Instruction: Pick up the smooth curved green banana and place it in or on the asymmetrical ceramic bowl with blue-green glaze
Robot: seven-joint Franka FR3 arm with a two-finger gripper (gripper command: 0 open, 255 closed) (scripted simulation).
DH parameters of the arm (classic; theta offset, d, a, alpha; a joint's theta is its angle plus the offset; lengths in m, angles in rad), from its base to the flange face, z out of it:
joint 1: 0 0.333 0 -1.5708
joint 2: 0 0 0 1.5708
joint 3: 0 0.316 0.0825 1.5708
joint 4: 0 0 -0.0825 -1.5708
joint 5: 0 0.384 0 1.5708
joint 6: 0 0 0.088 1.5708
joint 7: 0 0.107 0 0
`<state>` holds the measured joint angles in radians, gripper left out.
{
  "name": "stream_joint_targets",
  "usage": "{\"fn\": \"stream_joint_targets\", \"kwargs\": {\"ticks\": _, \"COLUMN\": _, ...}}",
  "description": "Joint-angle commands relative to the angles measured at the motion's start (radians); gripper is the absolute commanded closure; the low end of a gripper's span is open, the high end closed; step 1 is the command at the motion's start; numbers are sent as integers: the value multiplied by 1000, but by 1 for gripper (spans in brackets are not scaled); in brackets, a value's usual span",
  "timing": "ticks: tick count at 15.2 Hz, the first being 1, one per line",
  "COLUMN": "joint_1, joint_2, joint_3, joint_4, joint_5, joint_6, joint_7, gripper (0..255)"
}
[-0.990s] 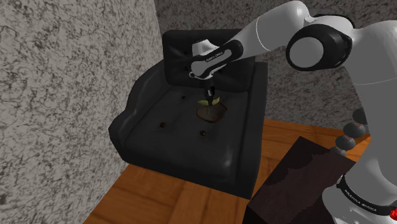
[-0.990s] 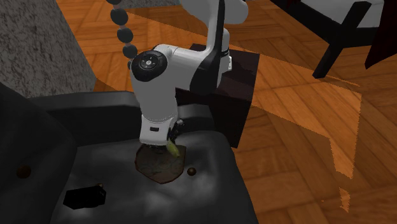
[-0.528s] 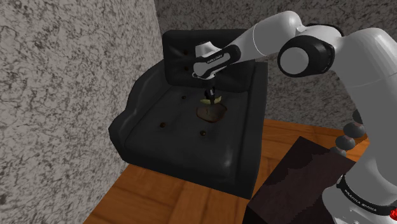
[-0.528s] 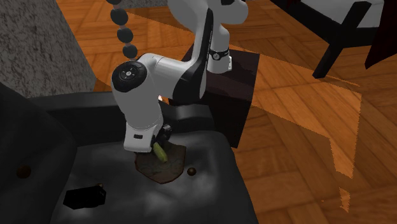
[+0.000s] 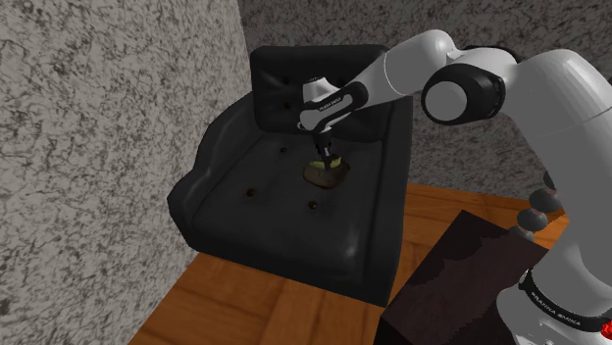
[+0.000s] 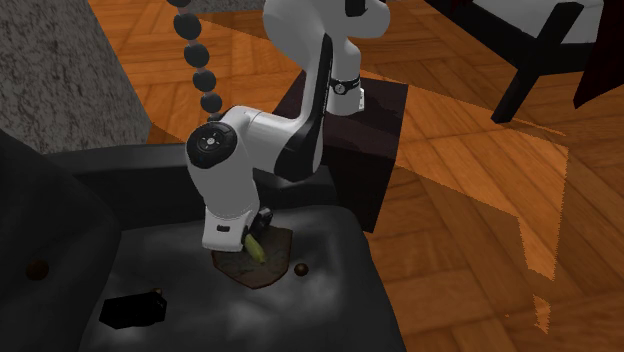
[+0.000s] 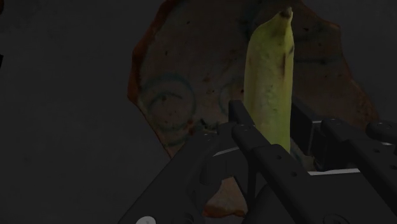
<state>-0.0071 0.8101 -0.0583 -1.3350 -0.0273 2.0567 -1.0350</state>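
My black gripper [image 7: 272, 124] is shut on a yellow-green banana [image 7: 270, 70], whose tip points down into a brownish, uneven bowl [image 7: 168, 102] with a blue-green ring painted inside. In the shoulder view the gripper [image 5: 322, 152] hangs low over the bowl [image 5: 331, 176] on the black armchair seat, and the banana [image 5: 319, 164] reaches the bowl's rim level. From the second exterior view, the banana [image 6: 254, 245] slants under the white hand, just above the bowl [image 6: 268, 268]. I cannot tell if the banana touches the bowl.
The bowl rests on a black armchair [image 5: 245, 211] with raised arms and a tufted back [image 5: 284, 83]. A small black object [image 6: 130, 310] lies on the seat. A speckled wall [image 5: 98, 147] stands beside the chair. The dark stand [image 5: 456, 279] sits on the wooden floor [image 6: 460, 190].
The gripper has come down with the banana, from above the bowl to just over its inside. The forearm has swung lower and towards the chair back.
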Motion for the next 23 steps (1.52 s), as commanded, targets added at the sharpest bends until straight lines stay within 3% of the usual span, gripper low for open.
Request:
{"fn": "stream_joint_targets", "kwargs": {"ticks": 1, "joint_1": 0, "joint_2": 7, "joint_3": 0, "joint_4": 0, "joint_5": 0, "joint_6": 8, "joint_7": 1, "gripper": 255}}
{"fn": "stream_joint_targets", "kwargs": {"ticks": 7, "joint_1": 0, "joint_2": 8, "joint_3": 0, "joint_4": 0, "joint_5": 0, "joint_6": 8, "joint_7": 1, "gripper": 255}}
{"fn": "stream_joint_targets", "kwargs": {"ticks": 8, "joint_1": 0, "joint_2": 8, "joint_3": 0, "joint_4": 0, "joint_5": 0, "joint_6": 8, "joint_7": 1, "gripper": 0}}
{"fn": "stream_joint_targets", "kwargs": {"ticks": 13, "joint_1": 0, "joint_2": 8, "joint_3": 0, "joint_4": 0, "joint_5": 0, "joint_6": 8, "joint_7": 1, "gripper": 0}}
{"fn": "stream_joint_targets", "kwargs": {"ticks": 17, "joint_1": 4, "joint_2": -40, "joint_3": 0, "joint_4": 50, "joint_5": 0, "joint_6": -89, "joint_7": 1, "gripper": 0}}
{"fn": "stream_joint_targets", "kwargs": {"ticks": 23, "joint_1": 4, "joint_2": -40, "joint_3": 0, "joint_4": 50, "joint_5": 0, "joint_6": -89, "joint_7": 1, "gripper": 0}}
